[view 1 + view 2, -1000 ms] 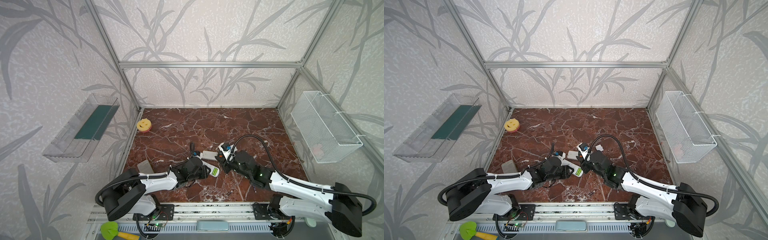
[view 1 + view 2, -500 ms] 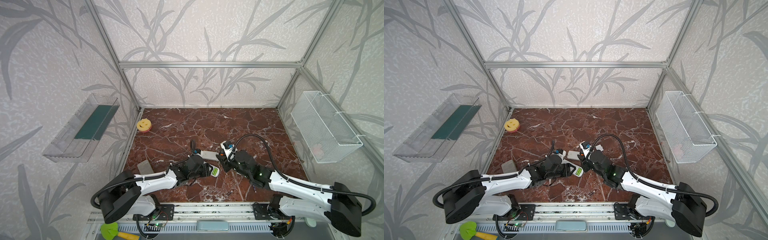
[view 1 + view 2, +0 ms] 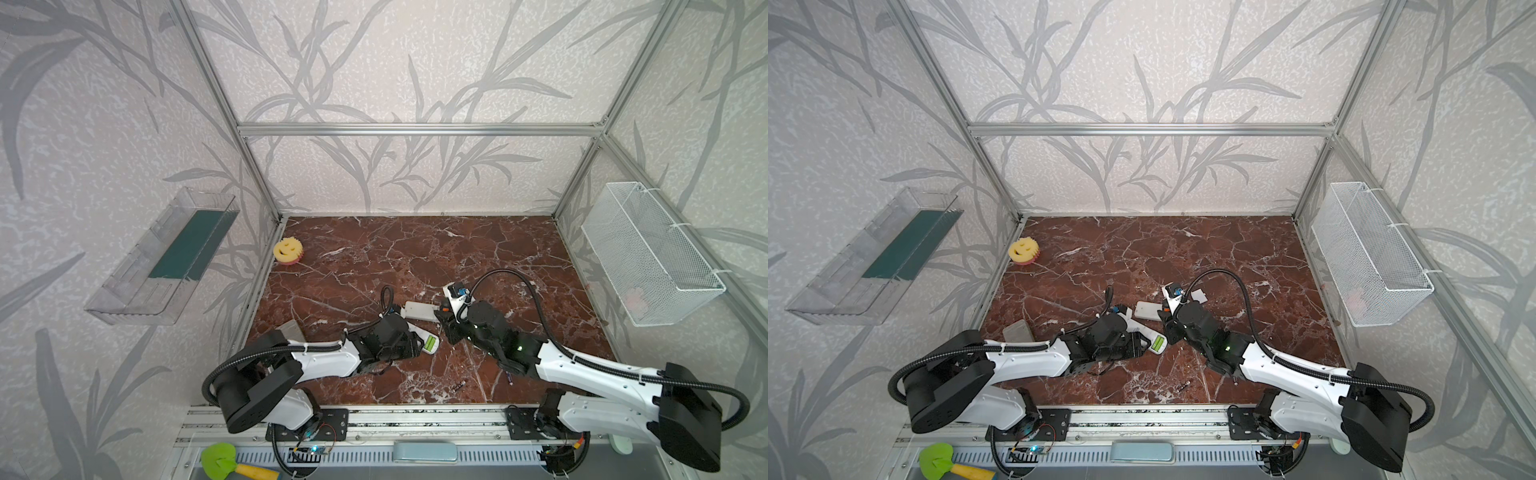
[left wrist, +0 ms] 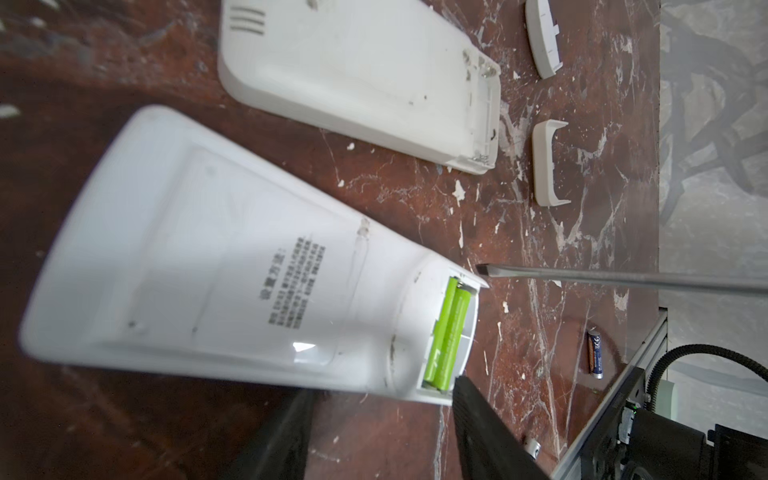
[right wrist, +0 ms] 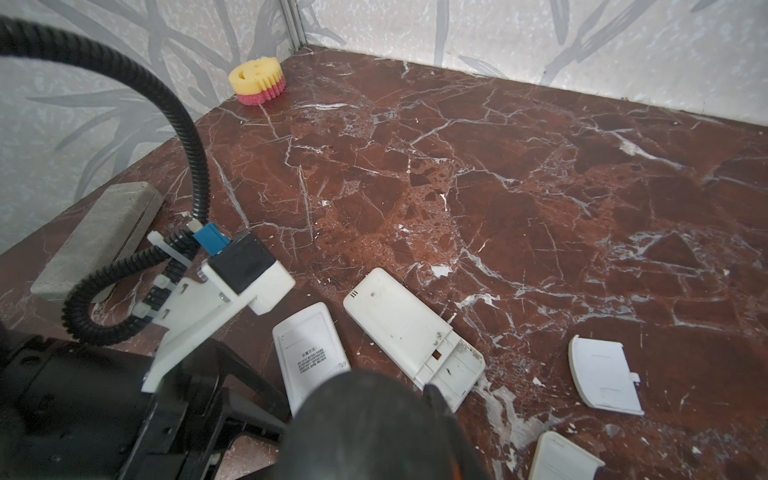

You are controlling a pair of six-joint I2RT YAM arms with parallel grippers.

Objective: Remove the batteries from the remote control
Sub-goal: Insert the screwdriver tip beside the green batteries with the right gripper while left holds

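Batteries of the lime-green pair lie side by side in the open compartment at one end of the remote control, which rests back-up on the marble table, so this pair is not yet unloaded. At that compartment end the left gripper stands with its fingers spread and closed on nothing. Whether either finger touches the remote I cannot tell, but I judge it is placed there to brace the remote against a sideways push. The right gripper is pinching the screwdriver, whose flat tip hangs just off the compartment's corner, apart from the batteries and probably lined up to lever them out. Only the left wrist view shows that tip and gap. In both top views the arms crowd it, and in the right wrist view the dark handle blocks the compartment. A dark battery lies loose on the table, well beyond the remote's compartment end. The right wrist view shows most plainly that the second remote, just beside the first, has an empty compartment, with two covers lying past it.
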